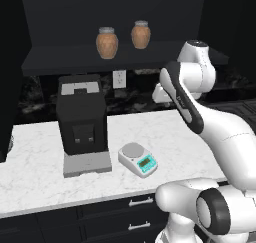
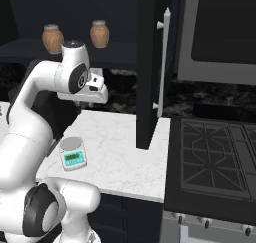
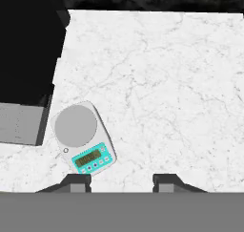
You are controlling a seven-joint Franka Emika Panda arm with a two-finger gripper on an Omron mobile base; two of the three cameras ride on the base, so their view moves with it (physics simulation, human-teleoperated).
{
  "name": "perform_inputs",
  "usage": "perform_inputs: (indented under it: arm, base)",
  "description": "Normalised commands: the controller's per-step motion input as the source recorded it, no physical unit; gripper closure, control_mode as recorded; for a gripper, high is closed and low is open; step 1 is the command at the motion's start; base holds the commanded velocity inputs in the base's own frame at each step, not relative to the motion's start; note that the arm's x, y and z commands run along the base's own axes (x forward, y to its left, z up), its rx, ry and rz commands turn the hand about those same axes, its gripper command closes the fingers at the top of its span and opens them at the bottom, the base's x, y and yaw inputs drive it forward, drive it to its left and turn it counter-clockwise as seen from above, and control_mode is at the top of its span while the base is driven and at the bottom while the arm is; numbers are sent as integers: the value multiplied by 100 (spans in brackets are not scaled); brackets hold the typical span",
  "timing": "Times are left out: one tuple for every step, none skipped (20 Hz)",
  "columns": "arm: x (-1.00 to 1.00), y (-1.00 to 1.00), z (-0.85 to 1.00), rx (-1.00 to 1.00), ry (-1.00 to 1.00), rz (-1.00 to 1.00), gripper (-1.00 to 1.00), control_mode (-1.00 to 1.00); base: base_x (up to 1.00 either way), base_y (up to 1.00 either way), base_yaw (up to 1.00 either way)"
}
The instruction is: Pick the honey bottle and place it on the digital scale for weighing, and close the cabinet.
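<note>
The honey bottle [image 1: 107,43] [image 2: 52,38], a round-bellied amber jar with a grey cap, stands on the bottom shelf of the open black cabinet [image 1: 75,62]. A matching jar [image 1: 141,35] [image 2: 99,34] stands to its right. The white digital scale [image 1: 138,159] [image 2: 73,154] [image 3: 83,138] lies on the marble counter with its grey platter bare. My gripper [image 3: 121,183] [image 2: 96,93] hangs high over the counter, pointing down, to the right of the scale. It is open, with nothing between its fingertips. The cabinet's right door [image 2: 147,62] swings out toward me, its silver handle [image 2: 165,62] on the edge.
A big black coffee machine [image 1: 81,122] [image 3: 26,59] stands left of the scale. Dark drawers [image 1: 140,202] run under the counter's front edge. A black stove [image 2: 215,157] lies to the right, with a microwave [image 2: 220,32] above it. Bare marble [image 3: 167,83] spreads right of the scale.
</note>
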Motion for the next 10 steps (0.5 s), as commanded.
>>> perform_inputs:
  arm:
    - [-4,5,0,0,-7,1,-100,-100]
    - [-59,21,0,-6,-21,6,-100,-100]
    - [-89,19,0,-10,-28,5,-100,-100]
    - [-100,29,0,-6,-32,7,-100,-100]
    - [-100,28,0,-5,-37,5,-100,-100]
    - [-90,38,16,-5,-50,7,-100,-100]
    - [-78,39,29,0,-53,10,-100,-100]
    - [-82,30,54,0,-52,8,-100,-100]
    - [-72,31,64,0,-46,7,-100,-100]
    - [-75,36,84,0,-48,7,-100,-100]
  base:
    - [0,0,0]
    - [0,0,0]
    - [0,0,0]
    - [0,0,0]
    - [0,0,0]
    - [0,0,0]
    - [0,0,0]
    - [0,0,0]
    - [0,0,0]
    - [0,0,0]
